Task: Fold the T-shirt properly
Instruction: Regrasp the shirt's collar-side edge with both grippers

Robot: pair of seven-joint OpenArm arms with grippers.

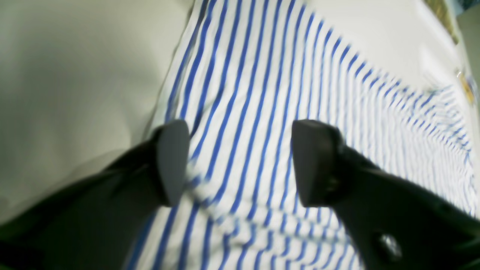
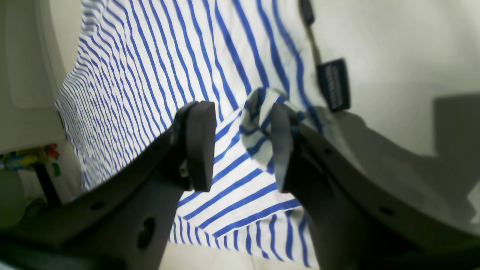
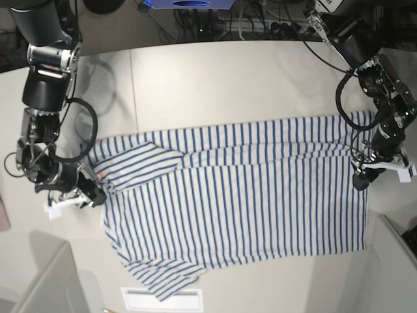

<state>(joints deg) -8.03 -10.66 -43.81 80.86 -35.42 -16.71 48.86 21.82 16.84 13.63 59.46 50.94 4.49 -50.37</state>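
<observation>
The striped T-shirt (image 3: 241,195) lies spread across the white worktop (image 3: 215,85), with the left gripper (image 1: 240,163) over its hem edge, jaws released, and the right gripper (image 2: 240,146) by the dark label (image 2: 333,84), jaws parted too

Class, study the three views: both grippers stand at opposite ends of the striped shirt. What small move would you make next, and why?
Probably lift both grippers slightly clear. The left gripper and right gripper both show open jaws over the white, blue-striped cloth T-shirt, which lies folded lengthwise on the pale table. A small cloth fold sits against one right finger, so rise gently.
</observation>
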